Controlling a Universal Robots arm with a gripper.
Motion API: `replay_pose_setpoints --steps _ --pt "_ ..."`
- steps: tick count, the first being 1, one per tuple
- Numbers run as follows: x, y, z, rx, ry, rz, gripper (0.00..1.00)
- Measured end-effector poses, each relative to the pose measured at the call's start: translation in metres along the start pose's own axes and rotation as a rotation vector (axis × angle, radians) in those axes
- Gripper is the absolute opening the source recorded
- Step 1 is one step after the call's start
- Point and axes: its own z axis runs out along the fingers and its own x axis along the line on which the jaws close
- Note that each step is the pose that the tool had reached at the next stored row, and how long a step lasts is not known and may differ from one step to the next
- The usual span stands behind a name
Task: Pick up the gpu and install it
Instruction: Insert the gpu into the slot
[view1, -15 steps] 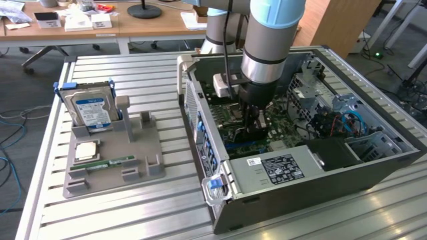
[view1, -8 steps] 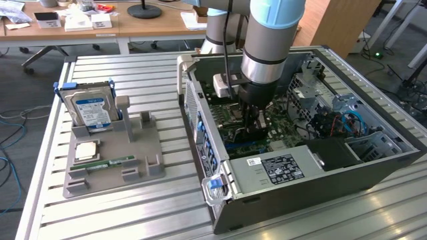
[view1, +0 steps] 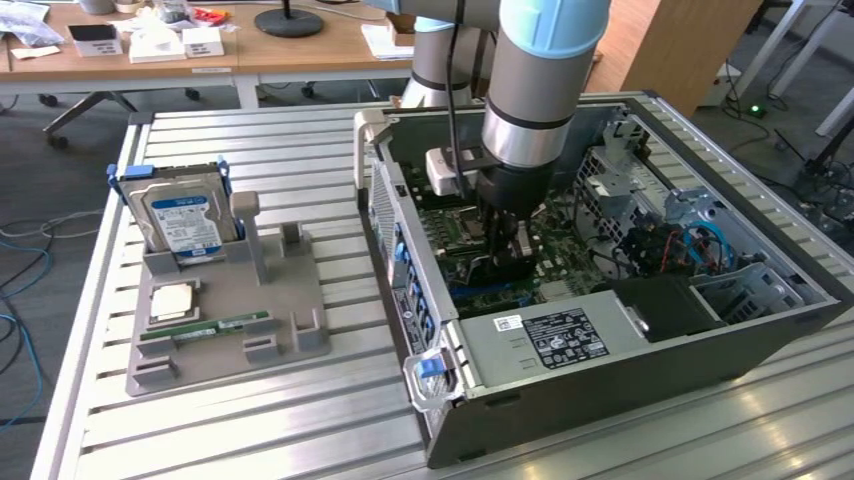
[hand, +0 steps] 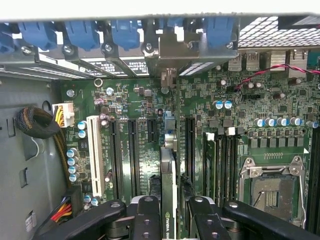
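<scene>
A ribbed metal worktop (view1: 267, 420) is carrying everything, and wooden desks (view1: 200, 50) with small boxes and a monitor foot are standing behind it over a grey carpet with loose cables.

On the exterior view's left, a grey holder tray (view1: 227, 320) is sitting on the worktop. A silver hard drive (view1: 187, 218) with a blue label is standing upright in its rear slot, a small RAM stick (view1: 220, 327) is lying flat in a low slot, and a pale square chip (view1: 174, 302) is lying just beside that.

On the exterior view's right, an open computer case (view1: 627, 370) is lying on its side with the motherboard (hand: 125, 105) facing up. A labelled power supply (view1: 547, 340) is sitting in the near end, and blue cables are showing at the drive cage.

The arm is reaching down into the case. The gripper (hand: 172, 212) is clenching the gpu (hand: 168, 175), its black fingers (hand: 147, 215) pressing on both faces of the card. The gpu is standing on edge over the motherboard, in line with the expansion slots, its far end pointing at the rear bracket openings with blue clips (hand: 125, 32).
</scene>
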Motion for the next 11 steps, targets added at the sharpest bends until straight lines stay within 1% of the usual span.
replay_pose_setpoints --steps 11 --pt "0.0 0.0009 0.0006 -0.0002 -0.0005 -0.006 0.26"
